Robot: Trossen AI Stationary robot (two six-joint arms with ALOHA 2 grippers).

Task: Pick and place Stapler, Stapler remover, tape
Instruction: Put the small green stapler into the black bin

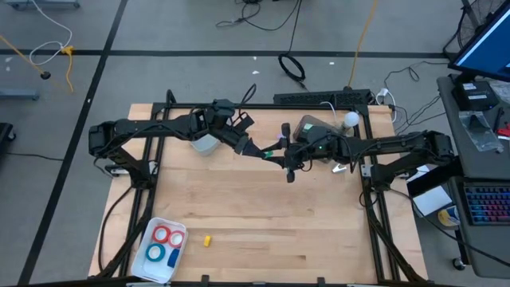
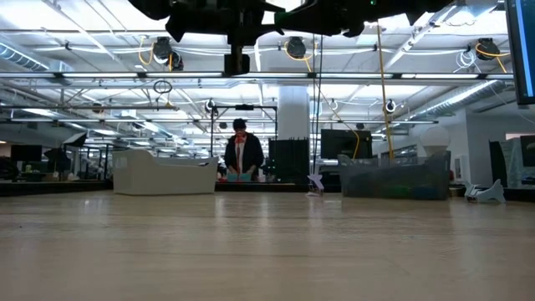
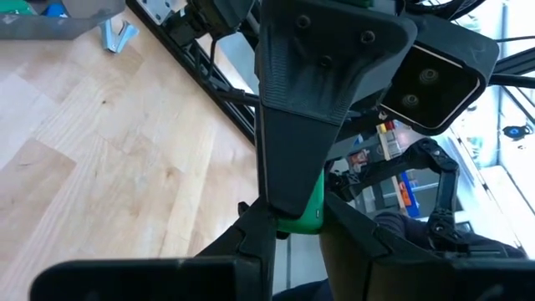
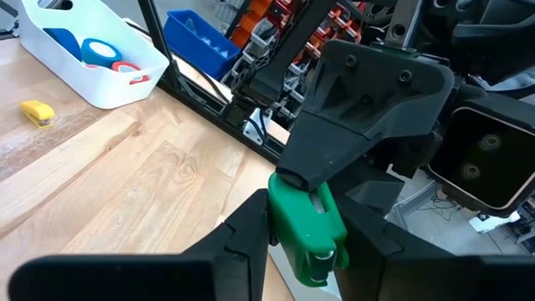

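A small green stapler hangs in mid-air over the middle of the table's far half, between my two grippers. My left gripper reaches in from the left and is shut on it. My right gripper reaches in from the right and is shut on it too. The stapler shows between my fingers in both the left wrist view and the right wrist view. A white tray at the near left corner holds red and blue tape rolls. A small yellow object lies on the table beside the tray. My left gripper pinches the green stapler at one end between its two fingers, coming level from the table's left. The stapler is clear of the table. The right gripper's finger covers most of it. My right gripper pinches the stapler's two sides between its two fingers, coming level from the table's right. The stapler is lifted clear, its free end toward the wrist camera. The left gripper's finger sits on its far end.
A white bin stands under the left arm and a grey bin at the far right, with a white ball beside it. The table's near half is mostly bare wood. A person stands far behind the table.
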